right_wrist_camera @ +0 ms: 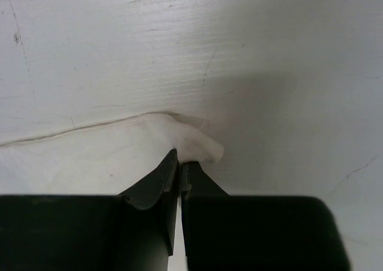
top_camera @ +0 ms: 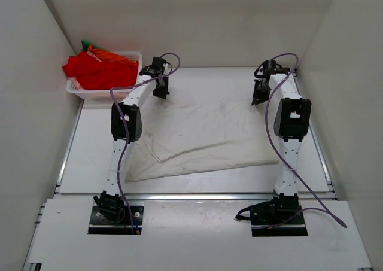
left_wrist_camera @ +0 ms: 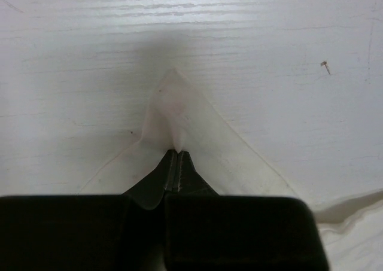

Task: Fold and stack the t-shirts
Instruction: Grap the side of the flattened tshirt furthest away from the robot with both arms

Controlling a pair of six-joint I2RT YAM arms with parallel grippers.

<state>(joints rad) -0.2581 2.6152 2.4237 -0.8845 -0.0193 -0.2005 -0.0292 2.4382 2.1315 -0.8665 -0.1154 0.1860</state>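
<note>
A large white t-shirt (top_camera: 203, 133) lies spread on the white table between both arms. My left gripper (top_camera: 160, 93) is shut on its far left corner; in the left wrist view the cloth (left_wrist_camera: 179, 118) rises in a peak from the closed tips (left_wrist_camera: 178, 152). My right gripper (top_camera: 259, 97) is shut on the far right corner; in the right wrist view a bunched bit of cloth (right_wrist_camera: 194, 142) sticks out of the closed tips (right_wrist_camera: 179, 158). Red (top_camera: 99, 70), orange (top_camera: 111, 55) and green (top_camera: 87, 44) t-shirts lie heaped in the basket at the far left.
A white plastic lattice basket (top_camera: 96, 94) stands at the far left corner of the table, close to my left gripper. White walls enclose the table on the left, back and right.
</note>
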